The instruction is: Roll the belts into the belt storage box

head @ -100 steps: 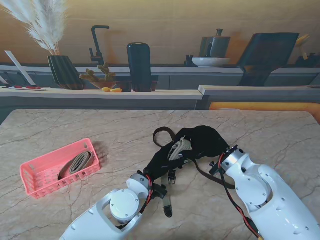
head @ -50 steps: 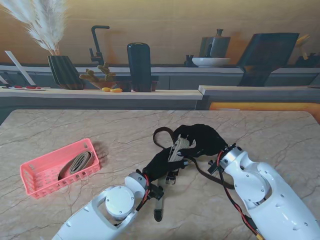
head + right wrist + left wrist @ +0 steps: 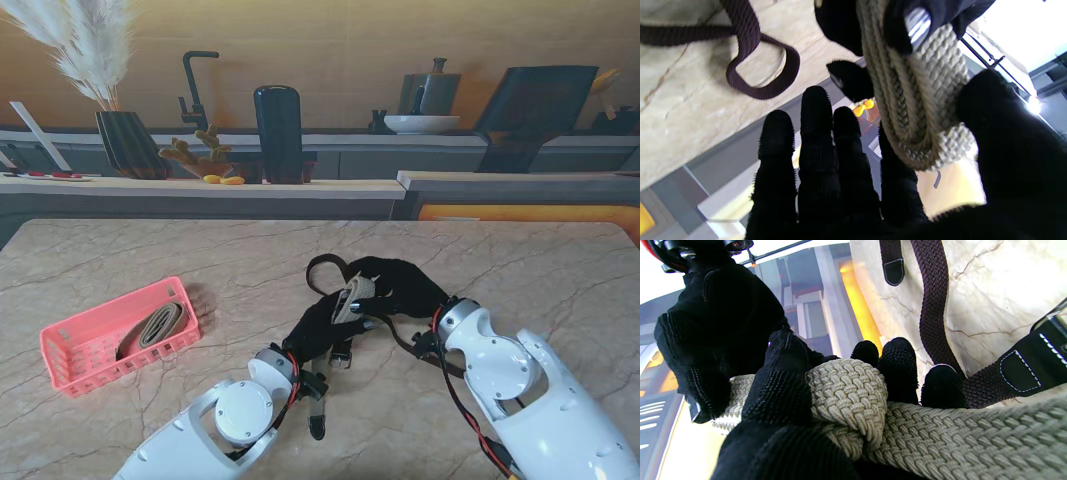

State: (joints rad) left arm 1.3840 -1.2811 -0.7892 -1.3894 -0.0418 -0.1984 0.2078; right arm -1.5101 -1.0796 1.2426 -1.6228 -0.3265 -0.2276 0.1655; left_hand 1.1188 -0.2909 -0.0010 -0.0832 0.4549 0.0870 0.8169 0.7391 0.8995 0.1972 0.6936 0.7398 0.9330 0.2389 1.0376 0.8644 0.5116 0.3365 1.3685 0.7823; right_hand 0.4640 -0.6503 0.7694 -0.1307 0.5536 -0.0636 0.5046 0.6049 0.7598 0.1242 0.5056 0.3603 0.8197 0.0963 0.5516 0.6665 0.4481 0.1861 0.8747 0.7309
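Note:
Both black-gloved hands meet at the table's middle around a half-rolled beige woven belt. My left hand is shut on the roll, thumb across it and fingertips behind. The belt's loose tail runs back toward my wrist, and its dark tip lies on the table. My right hand holds the roll's other side between thumb and outstretched fingers. A dark brown belt lies looped on the table under the hands. The pink storage box sits at the left.
Inside the pink box lies one rolled beige belt. The brown belt's strap and loop trail across the marble beneath both hands. A counter with a vase, a tap and a black cylinder stands beyond the table's far edge.
Both hands have drawn a little nearer to me and to the left with the beige roll. The belt's dark tail tip has slid left on the table. The pink box has not moved.

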